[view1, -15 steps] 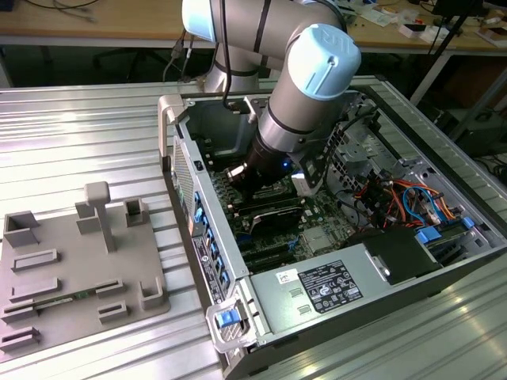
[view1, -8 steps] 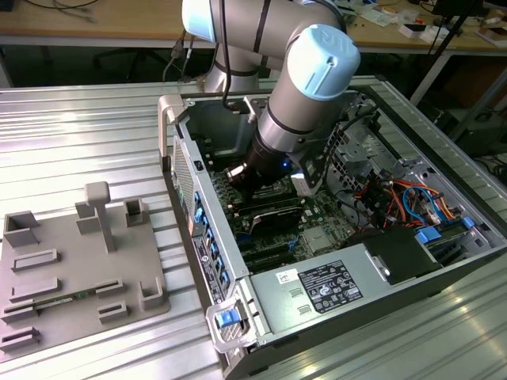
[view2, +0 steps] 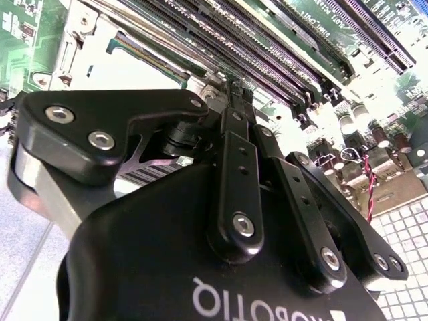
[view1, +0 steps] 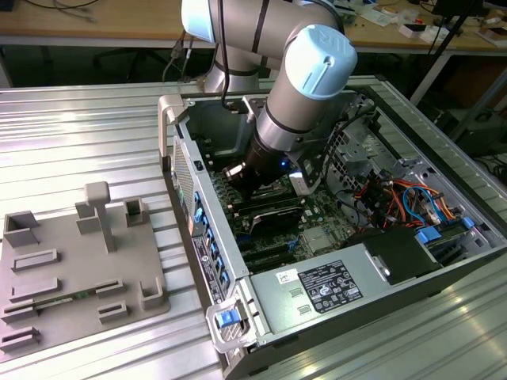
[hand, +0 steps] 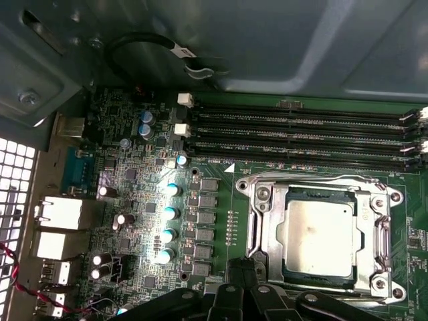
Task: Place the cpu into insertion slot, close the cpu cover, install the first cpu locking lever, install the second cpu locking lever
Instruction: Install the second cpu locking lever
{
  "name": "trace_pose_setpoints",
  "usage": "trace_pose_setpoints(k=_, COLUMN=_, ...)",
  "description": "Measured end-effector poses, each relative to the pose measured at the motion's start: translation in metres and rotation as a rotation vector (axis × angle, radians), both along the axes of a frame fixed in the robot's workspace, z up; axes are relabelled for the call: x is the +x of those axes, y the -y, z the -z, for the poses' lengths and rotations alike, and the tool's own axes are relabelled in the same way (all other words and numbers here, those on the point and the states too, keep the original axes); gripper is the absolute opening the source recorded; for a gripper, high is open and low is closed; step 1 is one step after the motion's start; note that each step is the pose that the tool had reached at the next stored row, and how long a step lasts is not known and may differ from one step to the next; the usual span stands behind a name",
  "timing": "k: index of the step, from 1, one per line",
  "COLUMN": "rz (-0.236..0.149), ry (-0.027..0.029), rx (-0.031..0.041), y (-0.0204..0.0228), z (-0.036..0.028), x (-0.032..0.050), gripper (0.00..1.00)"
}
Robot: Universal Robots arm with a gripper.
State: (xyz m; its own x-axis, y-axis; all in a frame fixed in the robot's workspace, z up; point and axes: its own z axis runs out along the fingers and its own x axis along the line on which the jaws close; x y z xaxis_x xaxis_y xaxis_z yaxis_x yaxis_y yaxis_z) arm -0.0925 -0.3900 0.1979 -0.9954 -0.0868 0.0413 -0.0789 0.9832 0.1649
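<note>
In the first wrist view the cpu (hand: 319, 234), a pale silver square, lies flat in the insertion slot, whose dark edge (hand: 314, 195) shows around it. The silver cpu cover (hand: 267, 221) lies down over the socket, framing the chip. Thin metal levers run along two opposite sides of the frame (hand: 252, 224) (hand: 386, 234). My gripper (hand: 241, 269) is shut, its black fingertips together just beside one corner of the cover. The second wrist view shows the gripper (view2: 232, 90) with its tips against the board by the socket; they pinch no lever. In the exterior view the arm (view1: 297, 119) reaches down into the open computer case.
Long black memory slots (hand: 301, 134) run beside the socket, with capacitors (hand: 167, 214) and rear ports (hand: 60, 214) on the other side. A labelled power supply box (view1: 325, 289) and coloured cables (view1: 400, 198) fill the case. A grey parts fixture (view1: 71, 269) lies at the exterior view's left.
</note>
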Motion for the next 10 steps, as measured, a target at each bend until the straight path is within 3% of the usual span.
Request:
trace_pose_setpoints(k=4, rz=0.000, ry=0.0003, rx=0.0003, y=0.0007, z=-0.0006, x=0.0002, gripper=0.11)
trace_pose_setpoints(k=10, rz=0.000, ry=0.0002, rx=0.0003, y=0.0006, z=-0.0117, x=0.0003, gripper=0.11)
